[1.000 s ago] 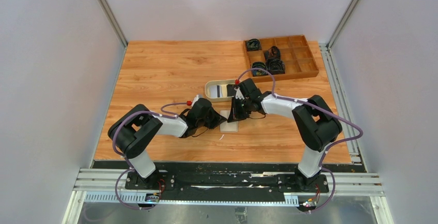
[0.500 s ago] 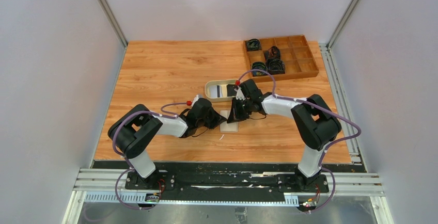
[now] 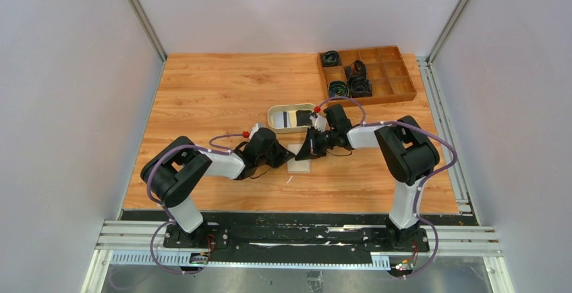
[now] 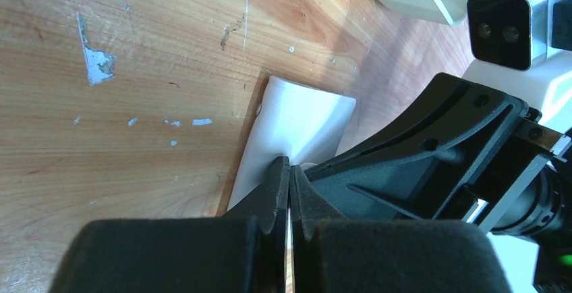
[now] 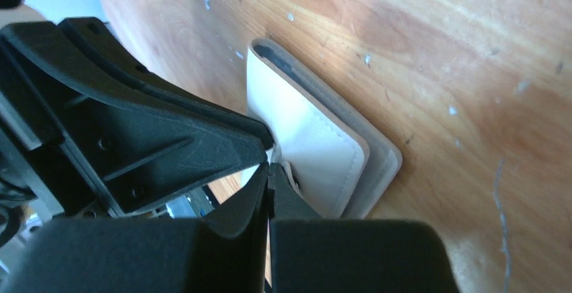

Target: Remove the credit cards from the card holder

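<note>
The cream card holder (image 3: 299, 159) lies folded on the table between both grippers. It shows as a pale slab in the left wrist view (image 4: 297, 121) and as two stacked cream layers in the right wrist view (image 5: 317, 138). My left gripper (image 3: 286, 158) (image 4: 289, 170) is shut on its left edge. My right gripper (image 3: 308, 150) (image 5: 268, 169) is shut near its middle, by the small snap tab (image 5: 291, 173). A light striped card (image 3: 289, 119) and a black card (image 3: 303, 116) lie in the oval tray. No card shows in the holder.
The oval beige tray (image 3: 273, 119) sits just behind the card holder. A brown wooden compartment box (image 3: 367, 73) with dark coiled items stands at the back right. The two grippers nearly touch over the holder. Bare wood lies to the left and front.
My right arm's wrist has turned over the holder. The left arm and the card holder have stayed in place.
</note>
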